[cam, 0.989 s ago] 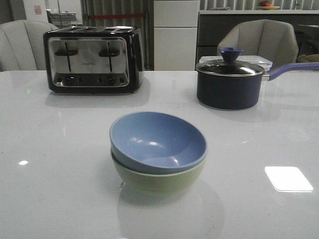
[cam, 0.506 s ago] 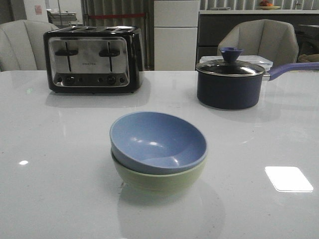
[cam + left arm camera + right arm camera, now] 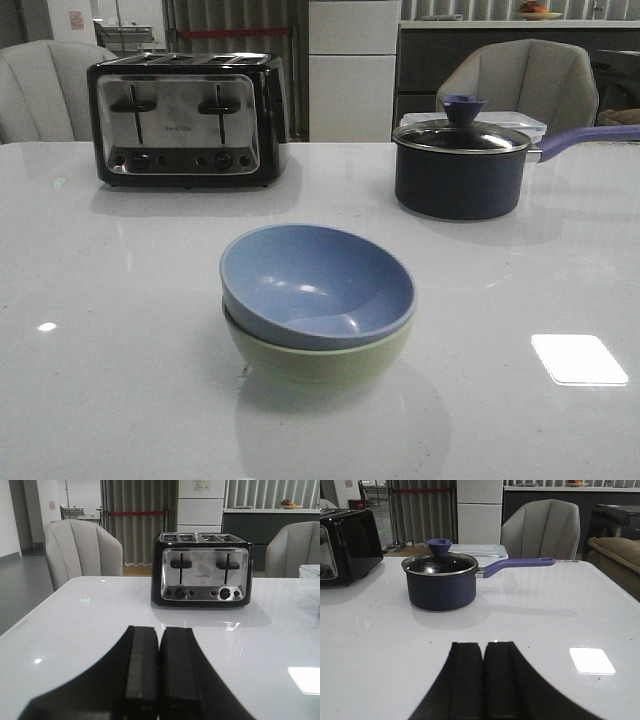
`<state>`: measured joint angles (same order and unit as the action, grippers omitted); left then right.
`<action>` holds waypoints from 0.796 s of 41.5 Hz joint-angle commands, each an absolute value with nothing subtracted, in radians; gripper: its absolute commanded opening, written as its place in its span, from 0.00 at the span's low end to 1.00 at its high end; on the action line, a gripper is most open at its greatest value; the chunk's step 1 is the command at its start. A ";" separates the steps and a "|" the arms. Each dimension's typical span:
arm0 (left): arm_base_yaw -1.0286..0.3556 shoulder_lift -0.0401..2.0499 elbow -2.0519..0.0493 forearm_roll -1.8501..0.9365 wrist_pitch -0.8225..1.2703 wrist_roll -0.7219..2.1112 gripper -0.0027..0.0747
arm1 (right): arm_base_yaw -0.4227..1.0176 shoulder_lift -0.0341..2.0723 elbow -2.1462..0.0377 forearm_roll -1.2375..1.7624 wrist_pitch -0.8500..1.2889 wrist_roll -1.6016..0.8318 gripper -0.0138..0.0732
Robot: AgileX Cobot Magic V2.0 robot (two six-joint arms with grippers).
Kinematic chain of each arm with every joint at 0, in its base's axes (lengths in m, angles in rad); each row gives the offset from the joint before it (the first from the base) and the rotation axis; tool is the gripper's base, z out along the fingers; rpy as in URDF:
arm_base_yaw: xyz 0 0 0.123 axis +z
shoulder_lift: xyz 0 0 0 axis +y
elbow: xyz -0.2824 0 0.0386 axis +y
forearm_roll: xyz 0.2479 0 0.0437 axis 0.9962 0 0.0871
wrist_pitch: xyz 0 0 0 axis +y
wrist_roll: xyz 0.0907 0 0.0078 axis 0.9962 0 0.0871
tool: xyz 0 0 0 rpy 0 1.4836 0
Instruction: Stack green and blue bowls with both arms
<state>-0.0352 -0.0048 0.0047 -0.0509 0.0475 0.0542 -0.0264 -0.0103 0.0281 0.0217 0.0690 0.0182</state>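
In the front view the dusty blue bowl sits nested inside the pale green bowl at the middle of the white table. Neither arm shows in that view. My left gripper is shut with nothing between its fingers and hovers over bare table facing the toaster. My right gripper is likewise shut and empty, facing the saucepan. Neither wrist view shows the bowls.
A black and chrome toaster stands at the back left. A dark navy lidded saucepan with a long purple handle stands at the back right. Grey chairs line the far edge of the table.
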 commanded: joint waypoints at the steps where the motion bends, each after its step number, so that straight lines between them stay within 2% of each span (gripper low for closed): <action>1: -0.043 -0.023 0.009 -0.058 -0.043 0.048 0.15 | -0.024 -0.030 0.024 0.006 -0.026 0.020 0.23; 33: -0.043 -0.023 0.009 -0.058 -0.043 0.048 0.15 | -0.024 -0.030 0.024 0.000 -0.007 0.020 0.23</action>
<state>-0.0352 -0.0048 0.0047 -0.0509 0.0475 0.0542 -0.0264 -0.0103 0.0281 0.0123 0.0778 0.0201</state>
